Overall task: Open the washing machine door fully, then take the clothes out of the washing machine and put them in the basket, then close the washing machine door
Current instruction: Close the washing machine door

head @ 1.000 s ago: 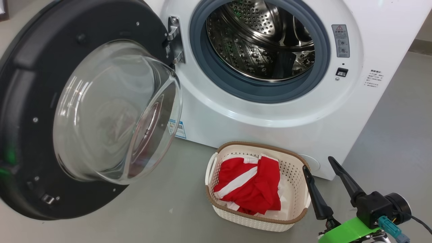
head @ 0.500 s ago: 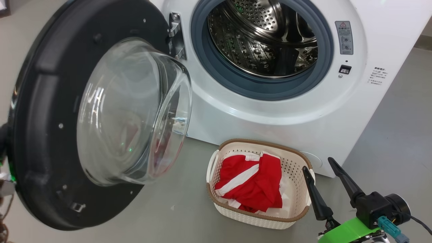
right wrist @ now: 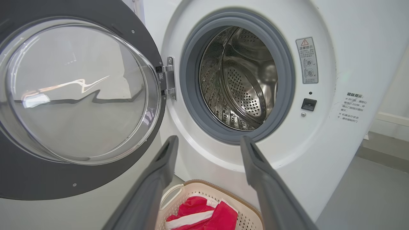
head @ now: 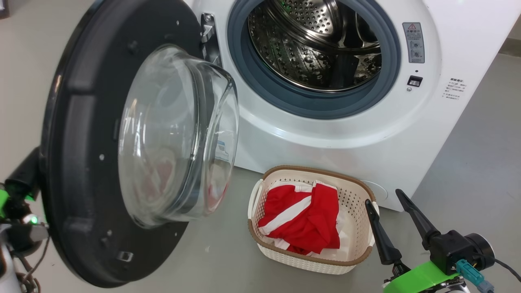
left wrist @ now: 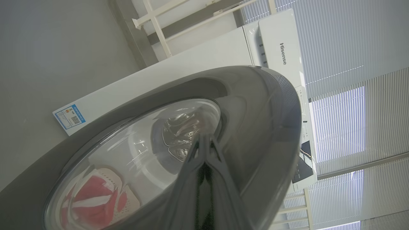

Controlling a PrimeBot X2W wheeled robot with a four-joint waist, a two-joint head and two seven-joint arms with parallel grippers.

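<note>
The washing machine door (head: 81,162) stands half open, its glass bowl (head: 175,134) facing the machine's opening. The white washing machine (head: 366,134) shows a bare steel drum (head: 317,44). Red clothes with white stripes (head: 301,219) lie in the cream basket (head: 317,171) on the floor in front of the machine. My left gripper (left wrist: 204,139) is shut, its tips against the door's outer face (left wrist: 262,111) at the window's edge. Its wrist (head: 22,179) peeks out behind the door. My right gripper (head: 382,197) is open and holds nothing, just right of the basket; in the right wrist view it (right wrist: 209,140) hovers above the basket (right wrist: 249,212).
Grey floor (head: 468,162) stretches to the right of the machine and in front of the basket. A warning sticker (head: 412,42) and the door latch slot (head: 414,81) sit right of the opening. Window blinds (left wrist: 351,95) stand behind the machine.
The door has swung round towards the machine's opening. My left arm's wrist has come into view behind it. The right gripper and basket have stayed put.
</note>
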